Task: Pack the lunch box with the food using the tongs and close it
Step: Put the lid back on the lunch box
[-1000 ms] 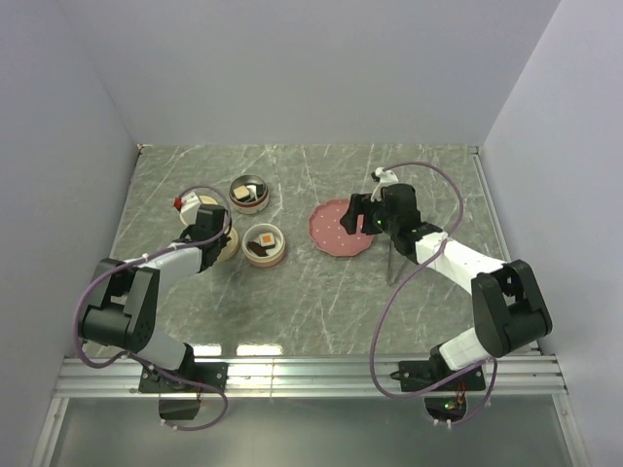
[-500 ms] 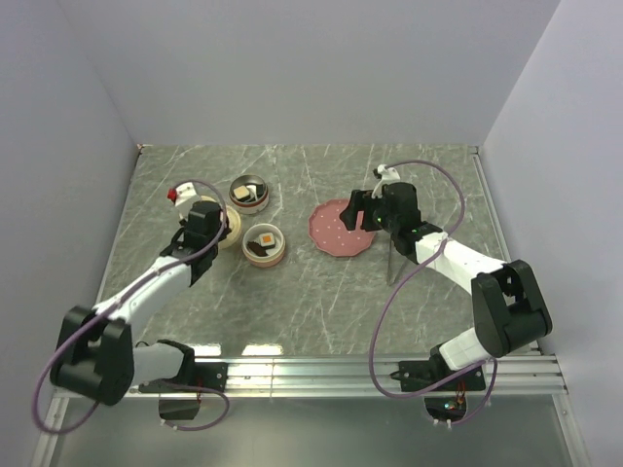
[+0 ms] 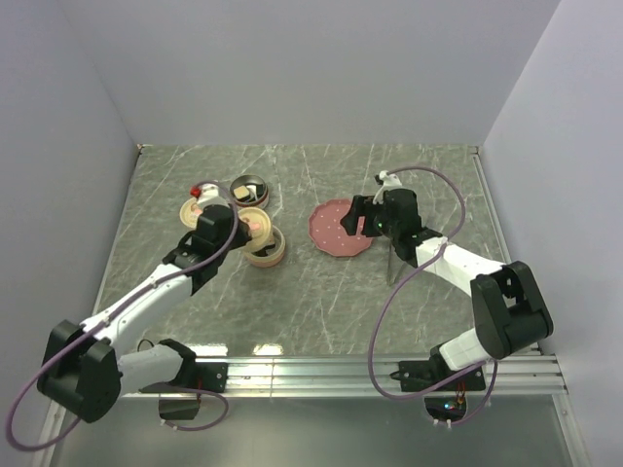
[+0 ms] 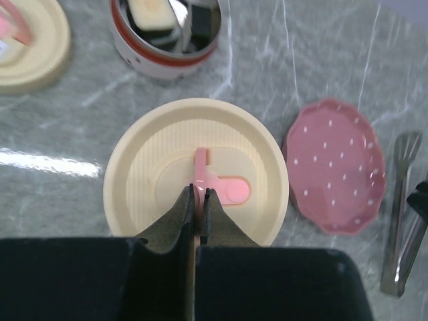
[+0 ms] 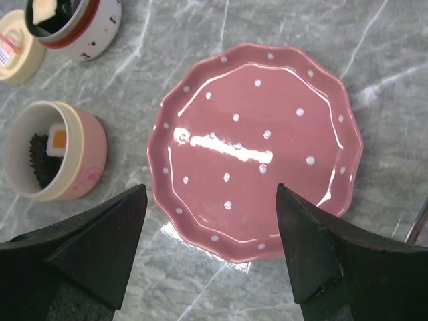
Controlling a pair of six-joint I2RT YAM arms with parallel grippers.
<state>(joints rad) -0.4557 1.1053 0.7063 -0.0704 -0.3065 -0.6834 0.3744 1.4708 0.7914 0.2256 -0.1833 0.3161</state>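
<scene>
**Desk:** What are we looking at, centre-left in the overhead view?

**Floor:** Our left gripper, pinched tight on the pink tab of a cream lid, carrying it just beside the pink tub.

**Desk:** And the food?

**Floor:** An orange-topped piece and a dark one sit in that tub, and there is more in the steel-lined tub further up. The tongs lie on the table right of the pink plate, with nothing touching them. Our right gripper hovers over the plate, jaws wide, holding nothing.

**Desk:** So we judge this the closing step.

**Floor:** No, the steel-lined tub is still open. The lid looks tilted from above, so we should level it, centre it over the rim and lower it straight. We should let go only once it is seated all round.
</scene>
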